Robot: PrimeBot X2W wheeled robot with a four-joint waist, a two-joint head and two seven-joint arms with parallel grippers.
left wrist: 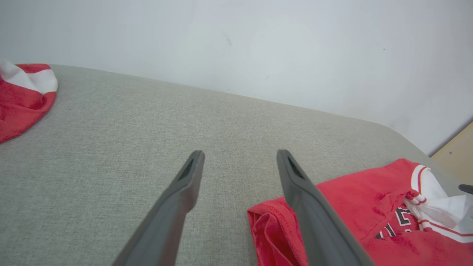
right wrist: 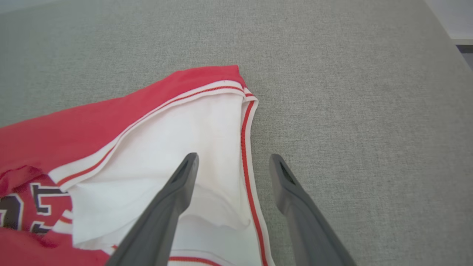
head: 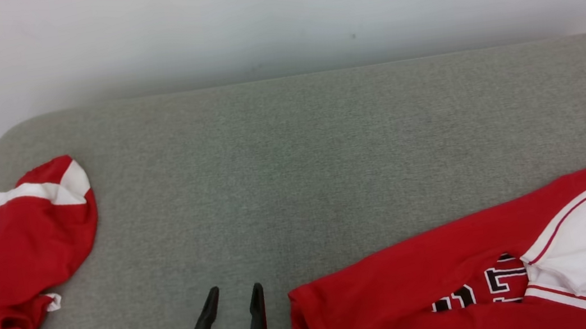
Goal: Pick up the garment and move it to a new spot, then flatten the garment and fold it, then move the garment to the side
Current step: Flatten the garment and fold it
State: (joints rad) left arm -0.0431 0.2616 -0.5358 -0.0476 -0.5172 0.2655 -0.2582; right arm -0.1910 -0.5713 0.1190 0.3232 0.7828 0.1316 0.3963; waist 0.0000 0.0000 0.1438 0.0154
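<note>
Head view: left gripper (head: 235, 289) beside garment (head: 424, 260), jaws apart, empty. Right wrist view: right gripper (right wrist: 233, 157) over garment's white panel, likewise.

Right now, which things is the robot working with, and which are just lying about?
Job in hand: red jersey; left gripper and right gripper, both open.
Lying about, likely: crumpled red-and-white garment; grey padded surface; white wall.
</note>
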